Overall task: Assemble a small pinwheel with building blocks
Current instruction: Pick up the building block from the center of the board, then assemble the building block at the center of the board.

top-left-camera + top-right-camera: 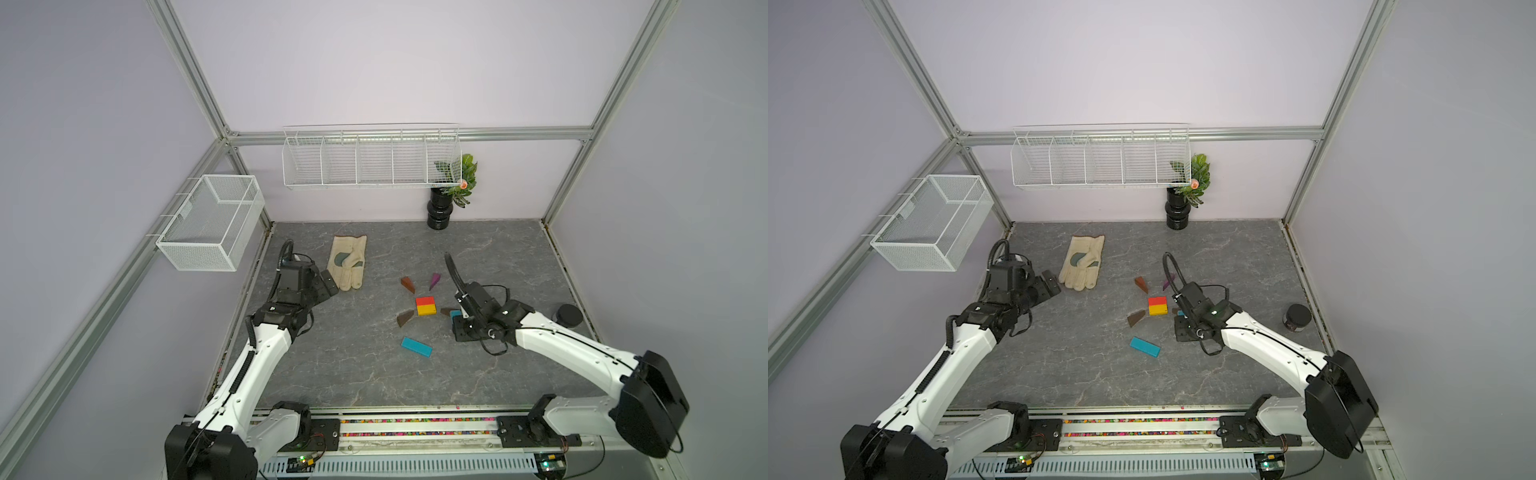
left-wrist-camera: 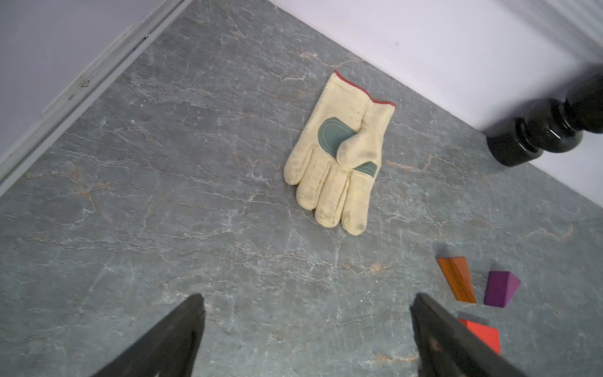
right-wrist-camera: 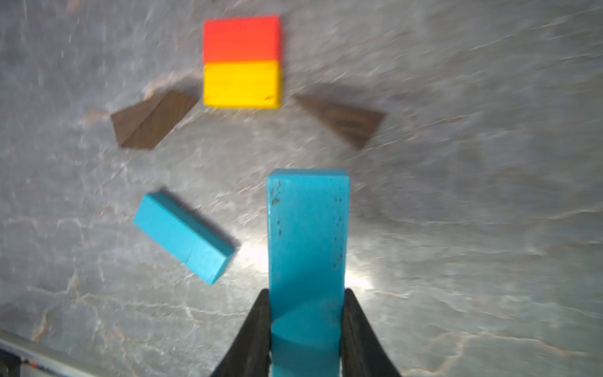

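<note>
The right gripper (image 3: pixel 306 293) clamps a teal bar (image 3: pixel 306 228), seemingly lifted; the left gripper (image 2: pixel 308 298) gapes. Stem step: next, butt it squarely against the yellow block (image 3: pixel 241 83).

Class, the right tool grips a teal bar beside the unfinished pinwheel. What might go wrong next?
1. The right tool pinches the long teal wooden bar near its middle, but it may pivot or slip.
2. Carrying it toward the red-and-yellow block square could knock the nearby dark brown wooden wedge.
3. The second teal bar lies loose and askew; it might get bumped.
</note>
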Controlling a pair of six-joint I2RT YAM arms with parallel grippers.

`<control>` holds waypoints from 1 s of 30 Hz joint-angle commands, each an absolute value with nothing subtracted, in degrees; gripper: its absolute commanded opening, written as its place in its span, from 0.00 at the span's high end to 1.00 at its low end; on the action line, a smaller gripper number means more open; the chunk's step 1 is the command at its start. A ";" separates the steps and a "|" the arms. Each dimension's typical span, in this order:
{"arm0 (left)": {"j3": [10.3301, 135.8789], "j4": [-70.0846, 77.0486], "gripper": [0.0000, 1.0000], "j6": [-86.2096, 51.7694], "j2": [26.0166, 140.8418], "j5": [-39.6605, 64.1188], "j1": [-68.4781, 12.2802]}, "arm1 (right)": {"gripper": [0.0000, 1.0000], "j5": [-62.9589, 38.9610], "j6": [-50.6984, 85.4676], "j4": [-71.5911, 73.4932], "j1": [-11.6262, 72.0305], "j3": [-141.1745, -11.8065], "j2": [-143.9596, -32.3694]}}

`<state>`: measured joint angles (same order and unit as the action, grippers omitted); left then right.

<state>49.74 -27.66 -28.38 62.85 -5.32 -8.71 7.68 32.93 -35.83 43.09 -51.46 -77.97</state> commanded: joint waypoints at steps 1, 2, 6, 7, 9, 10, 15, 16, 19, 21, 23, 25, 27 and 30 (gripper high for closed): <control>50.40 -25.74 0.00 -24.73 65.33 2.25 -4.17 | 0.79 8.61 35.71 -33.92 46.93 -54.52 -84.53; 50.25 -24.38 0.00 -23.96 66.51 4.20 -3.35 | 0.79 8.54 35.82 -33.54 47.49 -55.50 -86.89; 51.05 -20.64 0.00 -20.85 71.63 11.63 -2.56 | 0.78 9.23 36.12 -32.83 48.03 -58.33 -93.17; 51.48 -20.10 0.00 -19.77 72.91 13.32 -2.59 | 0.78 8.97 36.19 -32.14 48.06 -58.65 -94.37; 52.68 -20.99 0.00 -17.89 75.04 15.44 -2.46 | 0.77 8.45 36.26 -31.89 48.07 -59.51 -96.59; 53.53 -21.46 0.00 -17.18 75.95 16.52 -2.07 | 0.76 8.44 36.45 -32.17 48.08 -59.88 -97.65; 54.43 -20.67 0.00 -17.61 77.61 20.92 -0.02 | 0.73 8.79 37.04 -32.37 48.08 -60.63 -100.84; 54.49 -20.45 0.00 -17.63 77.68 20.96 0.04 | 0.70 8.79 37.17 -32.58 48.14 -60.88 -101.15; 56.11 -21.04 0.00 -16.82 78.40 21.01 0.09 | 0.58 9.13 37.75 -32.93 48.08 -61.39 -101.09; 57.96 -22.36 0.00 -15.62 79.62 20.49 0.09 | 0.47 9.57 38.00 -33.28 48.08 -61.67 -100.60; 58.47 -22.48 0.00 -15.20 80.53 20.84 0.17 | 0.43 9.91 37.86 -33.91 48.10 -62.10 -100.33; 57.60 -21.20 0.00 -15.89 80.89 21.90 0.23 | 0.42 10.35 37.61 -34.90 48.08 -62.78 -100.48; 57.63 -21.01 0.00 -16.27 81.04 23.38 0.43 | 0.43 10.49 37.19 -35.24 48.09 -63.31 -100.61; 57.80 -20.99 0.00 -16.19 80.17 23.73 0.53 | 0.50 10.28 36.75 -35.46 48.06 -63.96 -101.38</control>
<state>57.06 -21.50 -17.26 80.64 21.91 0.05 9.41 36.93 -33.58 47.94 -62.83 -100.53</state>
